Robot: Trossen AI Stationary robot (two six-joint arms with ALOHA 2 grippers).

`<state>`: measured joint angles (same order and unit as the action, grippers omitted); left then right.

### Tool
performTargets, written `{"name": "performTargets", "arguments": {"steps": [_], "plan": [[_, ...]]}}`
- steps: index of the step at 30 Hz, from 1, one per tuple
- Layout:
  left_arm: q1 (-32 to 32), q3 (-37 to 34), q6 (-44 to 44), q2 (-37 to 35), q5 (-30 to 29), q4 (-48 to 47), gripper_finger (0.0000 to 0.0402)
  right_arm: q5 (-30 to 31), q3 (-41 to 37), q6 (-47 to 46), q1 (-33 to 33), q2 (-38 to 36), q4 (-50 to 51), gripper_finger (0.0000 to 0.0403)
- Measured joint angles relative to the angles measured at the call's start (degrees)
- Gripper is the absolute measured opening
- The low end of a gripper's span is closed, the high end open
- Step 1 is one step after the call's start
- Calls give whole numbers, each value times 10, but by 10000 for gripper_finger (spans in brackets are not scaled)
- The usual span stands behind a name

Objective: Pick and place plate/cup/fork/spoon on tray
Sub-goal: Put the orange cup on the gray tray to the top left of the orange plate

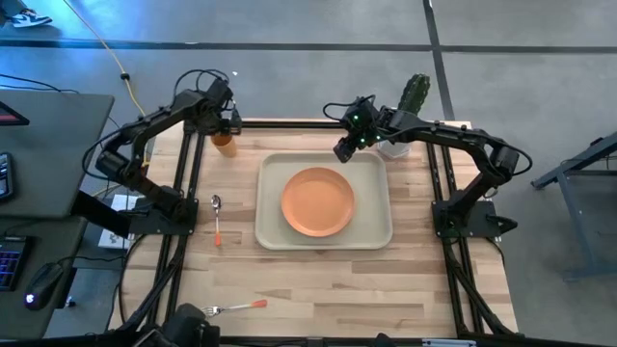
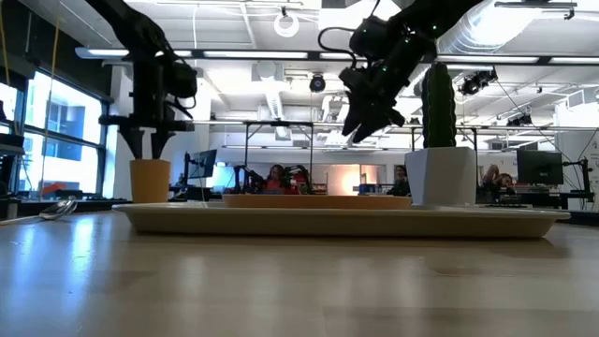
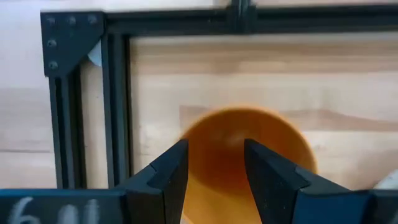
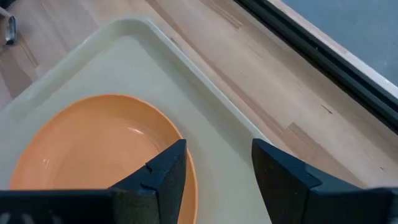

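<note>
The orange plate (image 1: 317, 201) lies flat in the cream tray (image 1: 371, 173) at the table's middle. The orange cup (image 1: 224, 144) stands upright on the table at the far left, outside the tray. My left gripper (image 1: 228, 123) is open just above the cup's rim (image 3: 273, 137), fingers pointing down and, in the low view (image 2: 150, 142), clear of the cup (image 2: 150, 181). My right gripper (image 1: 344, 149) is open and empty, in the air over the tray's far right part (image 4: 224, 124). The spoon (image 1: 217, 218) lies left of the tray. The fork (image 1: 236, 307) lies near the front edge.
A white pot (image 1: 393, 147) with a green cactus (image 1: 415, 94) stands at the far right, close beside my right arm. Black frame rails (image 1: 188, 183) run along the table's left and right sides. Bare wood lies in front of the tray.
</note>
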<state>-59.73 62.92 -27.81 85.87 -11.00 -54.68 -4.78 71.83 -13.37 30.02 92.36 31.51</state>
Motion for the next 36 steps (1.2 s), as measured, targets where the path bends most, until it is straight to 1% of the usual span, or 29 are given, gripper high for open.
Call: {"name": "performTargets", "arguments": {"steps": [14,17,19,21,23,28,33,36], "plan": [[1,4,25,2,10,-15,143,0,0,19,0,0,9,171],[1,26,26,2,10,-34,143,0,0,19,0,0,9,171],[1,51,29,2,0,-48,143,0,0,18,0,0,9,171],[2,74,35,2,-27,-56,143,0,0,17,1,0,8,171],[0,87,35,1,-39,-52,143,-2,0,17,3,0,9,171],[2,76,35,5,-61,-51,143,-7,0,14,12,0,13,171],[10,75,35,23,-79,-57,143,-7,0,9,15,0,23,171],[8,75,65,42,-73,-68,143,-9,0,10,15,0,23,171]]}}
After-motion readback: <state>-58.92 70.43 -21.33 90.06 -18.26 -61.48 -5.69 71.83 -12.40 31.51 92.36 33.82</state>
